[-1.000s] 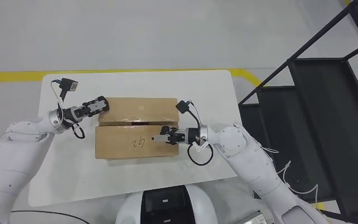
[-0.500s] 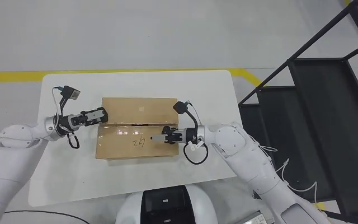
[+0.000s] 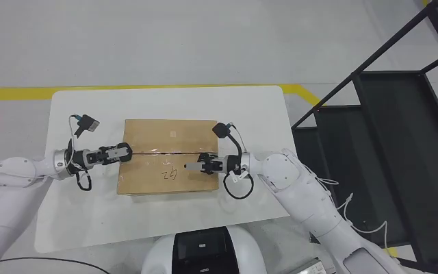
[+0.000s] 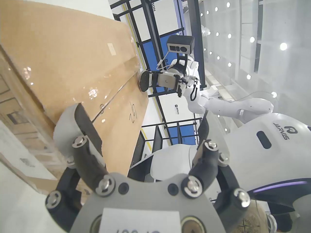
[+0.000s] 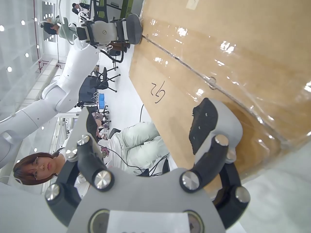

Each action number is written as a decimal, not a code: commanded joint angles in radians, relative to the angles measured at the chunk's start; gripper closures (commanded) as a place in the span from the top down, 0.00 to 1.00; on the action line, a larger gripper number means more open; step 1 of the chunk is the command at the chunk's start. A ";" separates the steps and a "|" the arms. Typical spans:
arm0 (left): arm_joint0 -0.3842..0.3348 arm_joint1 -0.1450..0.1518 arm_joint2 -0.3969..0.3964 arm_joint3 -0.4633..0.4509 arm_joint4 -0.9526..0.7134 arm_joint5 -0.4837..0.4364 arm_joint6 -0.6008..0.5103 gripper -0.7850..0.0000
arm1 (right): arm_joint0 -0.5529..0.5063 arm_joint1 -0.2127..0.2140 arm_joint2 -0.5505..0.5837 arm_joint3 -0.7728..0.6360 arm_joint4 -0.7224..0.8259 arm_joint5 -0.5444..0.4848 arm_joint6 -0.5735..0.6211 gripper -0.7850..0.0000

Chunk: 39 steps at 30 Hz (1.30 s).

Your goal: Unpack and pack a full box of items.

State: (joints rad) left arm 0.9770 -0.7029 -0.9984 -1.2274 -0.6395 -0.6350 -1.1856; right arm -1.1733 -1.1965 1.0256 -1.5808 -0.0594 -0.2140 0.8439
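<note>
Gaping at taped box (image 3: 164, 134) — L hand (image 3: 126, 151), R hand (image 3: 191, 166).

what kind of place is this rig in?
Probably an indoor robotics lab or test hall: white table on a grey floor with a yellow line, black metal shelving beside it, office chairs in the room behind.

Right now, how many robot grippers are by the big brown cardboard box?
2. The left gripper is at the left end of the taped seam on the brown cardboard box; the right gripper is over its top near the right end.
</note>
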 commanded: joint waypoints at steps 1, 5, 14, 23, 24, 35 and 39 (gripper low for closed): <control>0.008 0.003 -0.003 -0.002 -0.007 -0.012 0.012 1.00 | -0.001 0.001 0.001 0.000 0.002 -0.002 -0.002 1.00; 0.008 0.004 -0.002 -0.004 -0.028 -0.019 0.020 1.00 | -0.006 0.002 0.010 -0.009 0.016 -0.016 -0.011 1.00; 0.008 0.003 -0.001 -0.004 -0.033 -0.020 0.020 1.00 | -0.140 0.033 0.137 -0.083 0.065 -0.072 -0.034 1.00; 0.008 0.003 -0.001 -0.004 -0.033 -0.020 0.020 1.00 | -0.312 0.058 0.217 -0.090 0.230 -0.077 0.044 1.00; 0.008 0.003 -0.001 -0.004 -0.033 -0.020 0.020 1.00 | -0.319 0.059 0.219 -0.081 0.222 -0.068 0.041 1.00; 0.008 0.003 -0.001 -0.004 -0.033 -0.020 0.020 1.00 | -0.267 0.036 0.147 0.115 0.276 -0.057 -0.121 1.00; 0.008 0.003 -0.001 -0.004 -0.033 -0.020 0.020 1.00 | -0.225 0.018 0.118 0.204 0.348 -0.126 -0.195 1.00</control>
State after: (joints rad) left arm 0.9847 -0.6997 -0.9992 -1.2317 -0.6724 -0.6550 -1.1652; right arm -1.4061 -1.1751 1.1482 -1.3967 0.2711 -0.3225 0.6639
